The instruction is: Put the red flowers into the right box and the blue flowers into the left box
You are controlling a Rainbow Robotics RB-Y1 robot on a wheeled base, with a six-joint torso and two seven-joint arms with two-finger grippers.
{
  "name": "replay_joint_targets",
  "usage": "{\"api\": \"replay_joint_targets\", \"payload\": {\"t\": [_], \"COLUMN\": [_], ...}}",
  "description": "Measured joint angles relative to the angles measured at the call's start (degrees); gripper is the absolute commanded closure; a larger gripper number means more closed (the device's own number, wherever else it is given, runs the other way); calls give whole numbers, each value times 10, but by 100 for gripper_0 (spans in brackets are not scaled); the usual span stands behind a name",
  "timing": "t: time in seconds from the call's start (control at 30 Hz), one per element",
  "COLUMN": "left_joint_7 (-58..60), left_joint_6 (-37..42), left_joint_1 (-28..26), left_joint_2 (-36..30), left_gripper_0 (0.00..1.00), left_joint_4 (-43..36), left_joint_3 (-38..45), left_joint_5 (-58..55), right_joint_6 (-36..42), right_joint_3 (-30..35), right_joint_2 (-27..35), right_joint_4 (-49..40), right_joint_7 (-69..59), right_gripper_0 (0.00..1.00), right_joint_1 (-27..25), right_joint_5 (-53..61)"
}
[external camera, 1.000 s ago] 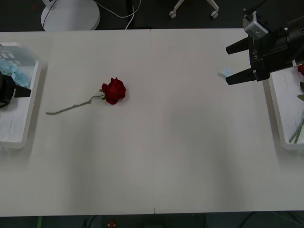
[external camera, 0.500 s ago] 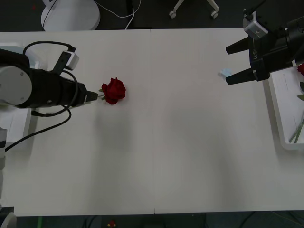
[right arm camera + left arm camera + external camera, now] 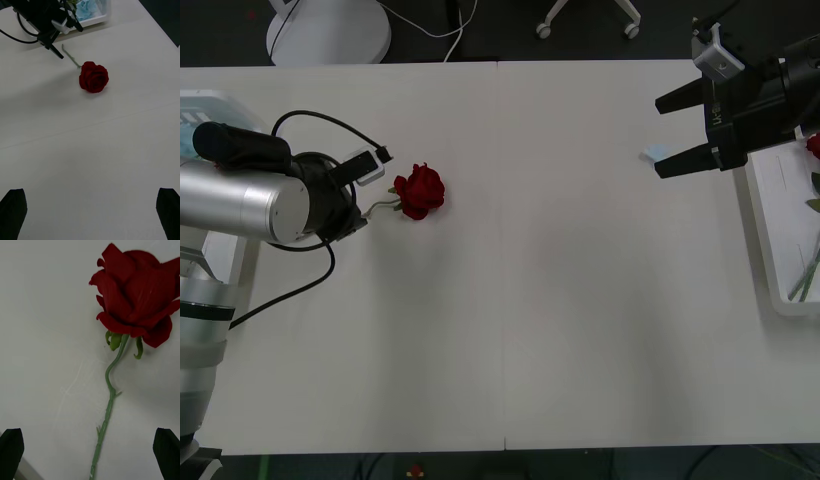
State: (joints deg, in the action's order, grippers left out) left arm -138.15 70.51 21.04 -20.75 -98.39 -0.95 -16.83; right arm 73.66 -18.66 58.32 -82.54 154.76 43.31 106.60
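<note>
Left box [image 3: 210, 105]: at the desk's far left edge, mostly hidden behind the left arm; in the right wrist view [image 3: 98, 17] it holds blue flowers [image 3: 85, 10].

Left arm: silver forearm laid across from the left edge, wrist pointing toward the desk's middle. Left pincer [image 3: 90, 450]: spread wide, one black fingertip on each side of the rose stem, gripping nothing; it sits low over the stem end.

Red flower [image 3: 418, 191]: one rose lying on the desk [image 3: 540, 300], left of centre, head toward the middle, thin green stem running back under the left wrist. Head and curved stem seen close in the left wrist view [image 3: 138, 296].

Blue scrap [image 3: 654, 153]: small pale piece on the desk, just beside the right pincer's lower finger.

Right arm: black, reaching in from the far right edge, held above the desk. Right pincer [image 3: 670, 135]: fingers wide apart, empty, pointing left.

Right box [image 3: 770, 240]: white tray at the right edge, with a red flower head [image 3: 813, 146] and green stems inside.
</note>
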Motion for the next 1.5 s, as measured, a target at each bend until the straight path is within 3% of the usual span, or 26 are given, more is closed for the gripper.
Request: {"api": "replay_joint_targets", "payload": {"t": [0.47, 1.3, 1.5], "left_joint_7": [1, 1, 1], "left_joint_6": [-101, -141, -91], "left_joint_1": [72, 207, 216], "left_joint_2": [25, 72, 72], "left_gripper_0": [0, 2, 2], "left_joint_4": [222, 399, 411], "left_joint_3": [0, 0, 1], "left_joint_5": [9, -21, -71], "right_joint_6": [-5, -16, -16], "right_joint_3": [-1, -5, -5], "right_joint_2": [0, -2, -2], "right_joint_4": [13, 24, 25], "right_joint_7": [0, 0, 0], "right_gripper_0": [0, 0, 0], "right_joint_1": [0, -1, -1], "right_joint_5": [1, 1, 1]}}
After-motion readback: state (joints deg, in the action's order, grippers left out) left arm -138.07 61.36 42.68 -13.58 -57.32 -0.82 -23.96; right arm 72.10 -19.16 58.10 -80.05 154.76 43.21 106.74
